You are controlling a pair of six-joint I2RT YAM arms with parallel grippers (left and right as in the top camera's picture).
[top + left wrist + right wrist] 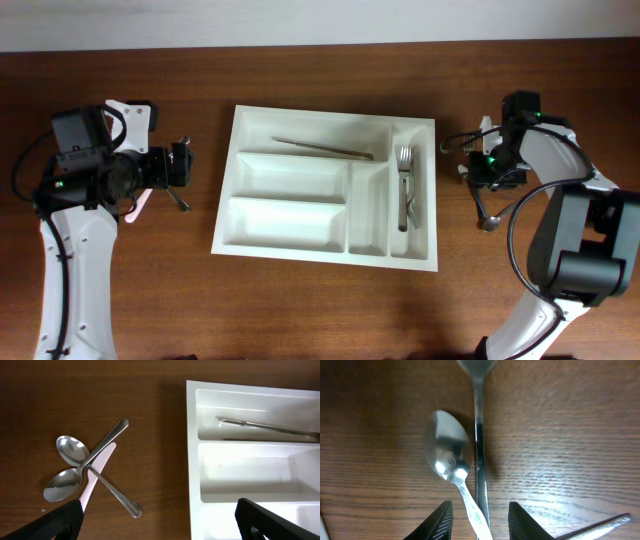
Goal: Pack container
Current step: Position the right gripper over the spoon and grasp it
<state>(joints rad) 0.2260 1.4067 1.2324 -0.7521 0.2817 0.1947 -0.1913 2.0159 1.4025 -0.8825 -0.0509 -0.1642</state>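
The container (247,180) is a white compartmented tray in the middle of the table. A long thin utensil (322,149) lies in its top slot and forks (405,185) in its right slot. My left gripper (183,168) hangs open and empty just left of the tray. In the left wrist view, left gripper (160,525) spans the table and the tray's edge (192,460), with two crossed spoons (72,450) to its left. My right gripper (480,522) is open, straddling a spoon (449,455) and a second handle (480,435), with a gap on each side.
A pale pink-white utensil (97,467) lies under the crossed spoons. Another metal handle (600,527) shows at the right gripper's lower right. Loose cutlery (487,215) lies on the wood right of the tray, partly hidden by the right arm (575,230).
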